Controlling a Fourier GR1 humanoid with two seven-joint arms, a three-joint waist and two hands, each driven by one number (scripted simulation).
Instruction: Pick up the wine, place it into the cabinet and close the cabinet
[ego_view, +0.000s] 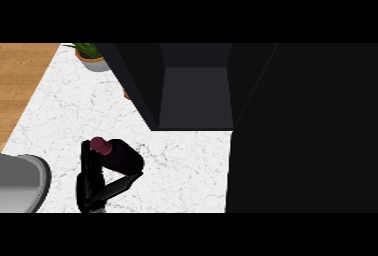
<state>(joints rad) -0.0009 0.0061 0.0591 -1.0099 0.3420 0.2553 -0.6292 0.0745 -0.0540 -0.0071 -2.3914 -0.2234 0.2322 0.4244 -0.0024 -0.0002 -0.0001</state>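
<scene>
The wine bottle (122, 156) is dark with a maroon cap and shows at the lower left of the white marble counter (184, 170). My left hand (94, 182) is around it: the fingers (87, 160) run up along the cap's left side and the thumb meets the bottle's body from the lower right. I cannot tell whether the bottle touches the counter. The dark cabinet (196, 95) stands open further back and to the right, its inside in shadow. My right hand shows nowhere.
The cabinet's left side wall stands on the counter, and its right door (303, 130) fills the view's right side. A potted plant (90, 55) stands at the back left. A round grey object lies at the lower left edge.
</scene>
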